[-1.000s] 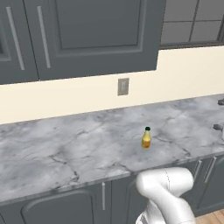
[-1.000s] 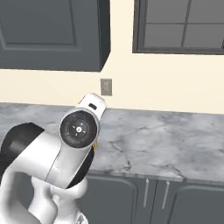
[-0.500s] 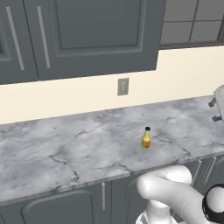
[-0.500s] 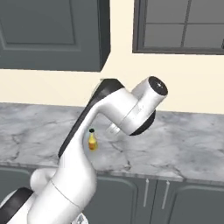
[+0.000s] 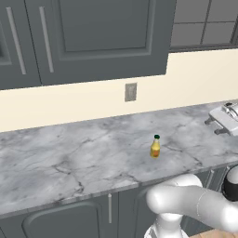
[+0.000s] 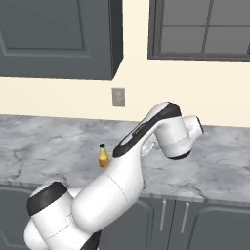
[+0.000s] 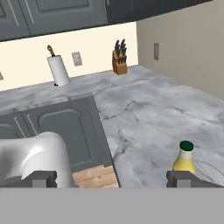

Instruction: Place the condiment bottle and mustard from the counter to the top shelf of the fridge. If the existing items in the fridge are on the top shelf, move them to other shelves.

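The mustard [image 5: 155, 147] stands upright on the marbled counter [image 5: 69, 158], a small yellow bottle with a dark green cap; it also shows as the mustard [image 6: 102, 156] and the mustard [image 7: 184, 159]. My gripper [image 7: 116, 179] is open and empty, its right fingertip [image 7: 189, 179] just in front of the bottle. In the left base view the gripper [image 5: 215, 126] hovers over the counter's right end, well right of the mustard and apart from it. The condiment bottle, the fridge and its top shelf are out of view.
A paper towel roll [image 7: 58, 70] and a knife block [image 7: 119, 62] stand far along the counter. A wall outlet [image 5: 131, 91] sits behind the mustard. Dark upper cabinets [image 5: 93, 37] hang above, with a window [image 6: 205, 27] to the right. My elbow [image 6: 171, 129] arches over the counter.
The arm has unfolded to the right and its hand has come down a little over the counter's right end. The mustard has not moved. The jaws stay open.
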